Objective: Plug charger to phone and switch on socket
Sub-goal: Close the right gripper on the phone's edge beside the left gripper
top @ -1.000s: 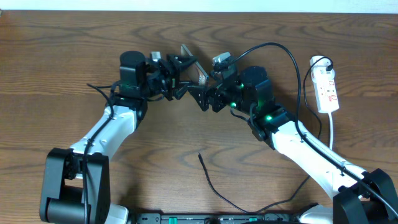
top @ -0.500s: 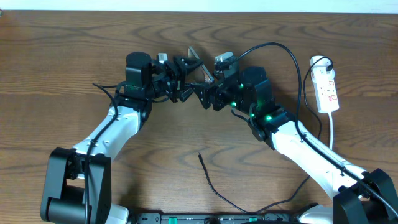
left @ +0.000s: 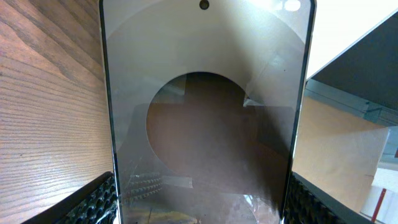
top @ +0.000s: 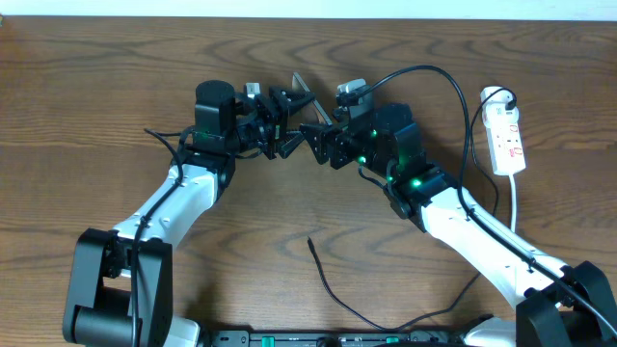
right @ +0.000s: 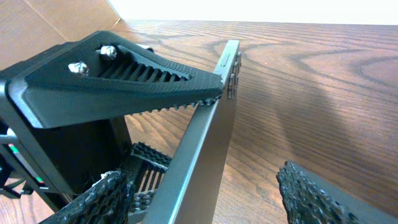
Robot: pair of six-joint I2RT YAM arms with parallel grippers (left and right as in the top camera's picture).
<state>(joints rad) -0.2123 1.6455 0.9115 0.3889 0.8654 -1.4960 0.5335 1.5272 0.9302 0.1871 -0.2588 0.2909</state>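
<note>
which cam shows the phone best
Left wrist: the phone fills the frame face-on, with its front camera hole and glossy screen visible. Right wrist shows only its thin side edge with buttons. Overhead shows just a thin tilted sliver.

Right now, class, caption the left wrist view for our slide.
Left gripper clamps the phone by its edges, glossy screen filling the frame.

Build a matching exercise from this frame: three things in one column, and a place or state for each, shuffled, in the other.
Things:
1. phone
2. charger tip
3. socket

Places or states:
A. lies free on the table, between the two arms
B. lies on the table beside the right arm
C. clamped in the left gripper

Pairs: 1-C, 2-A, 3-B.
</note>
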